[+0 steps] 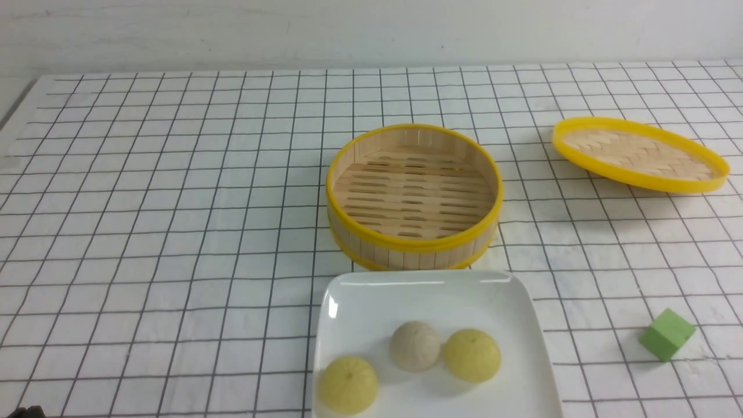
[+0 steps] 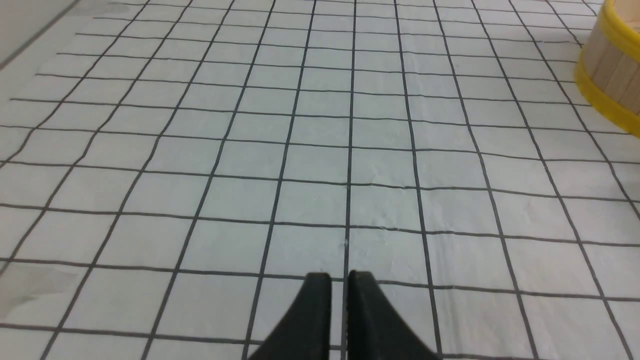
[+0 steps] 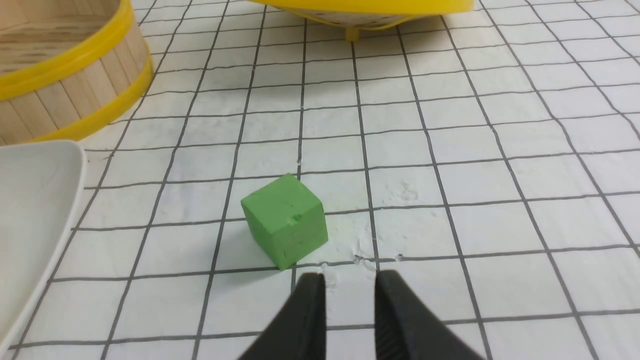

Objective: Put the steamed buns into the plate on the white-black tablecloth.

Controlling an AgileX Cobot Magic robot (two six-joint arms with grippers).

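All three steamed buns (image 1: pixel 415 353) are seen lying in the plate (image 1: pixel 360 296), which rests on the white-black tablecloth (image 1: pixel 174 232) at the near edge of the front view, just before the empty steamer basket (image 1: pixel 413 194). Two pale yellow buns flank an off-white one; the left one lies against the rim. No bun is seen in the basket or on the cloth, so the task is judged essentially complete. The woven lid (image 1: pixel 638 154) is set tilted, well off to the right, and a green cube (image 3: pixel 285 220) lies right of the plate. The right gripper (image 3: pixel 349 285) is held low over bare cloth just beside the cube, with the plate's edge off to its left; its jaws are parted by a clear gap and nothing is held. The left gripper (image 2: pixel 339 285) is held over bare cloth left of the basket, its jaws nearly together, a thin slit between them, gripping nothing. The buns, being round, show no long axis. The right arm is judged nearer the plate; only a retreat appears to remain.
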